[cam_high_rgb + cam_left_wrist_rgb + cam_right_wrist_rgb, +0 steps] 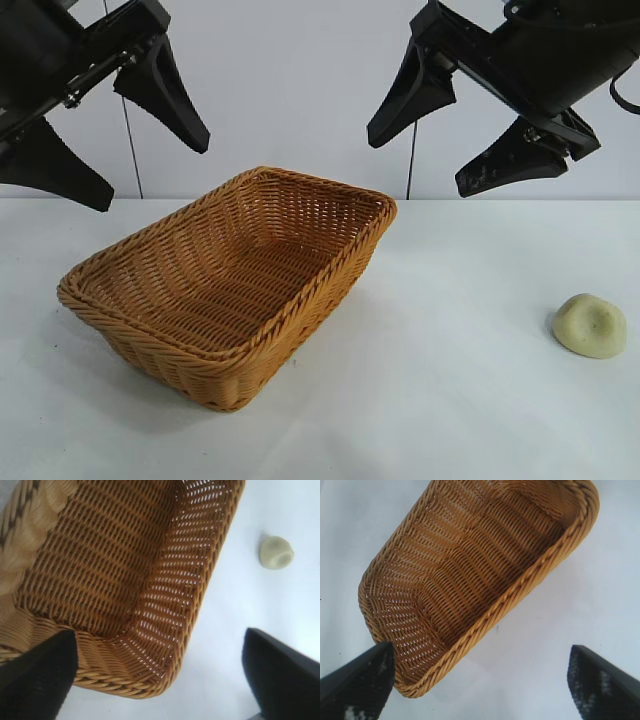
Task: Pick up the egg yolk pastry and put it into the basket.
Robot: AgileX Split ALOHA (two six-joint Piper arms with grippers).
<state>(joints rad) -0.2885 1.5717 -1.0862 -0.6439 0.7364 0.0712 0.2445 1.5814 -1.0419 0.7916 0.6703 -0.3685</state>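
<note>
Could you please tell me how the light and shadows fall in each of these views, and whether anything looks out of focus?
Exterior view: even light, the basket casts a soft shadow on the table. Left wrist view: light shines through the basket wall, the pastry looks slightly soft, and the near rim blurs. Right wrist view: a faint shadow beside the basket.

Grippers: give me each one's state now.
Left gripper: open, empty, raised above the table.
Right gripper: open, empty, raised above the table.

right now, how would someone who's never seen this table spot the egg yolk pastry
Find the big orange-brown wicker basket on the white table. The egg yolk pastry sits alone on the tabletop well to its right, below the raised right gripper: a small, pale yellow-green, dimpled dome.
</note>
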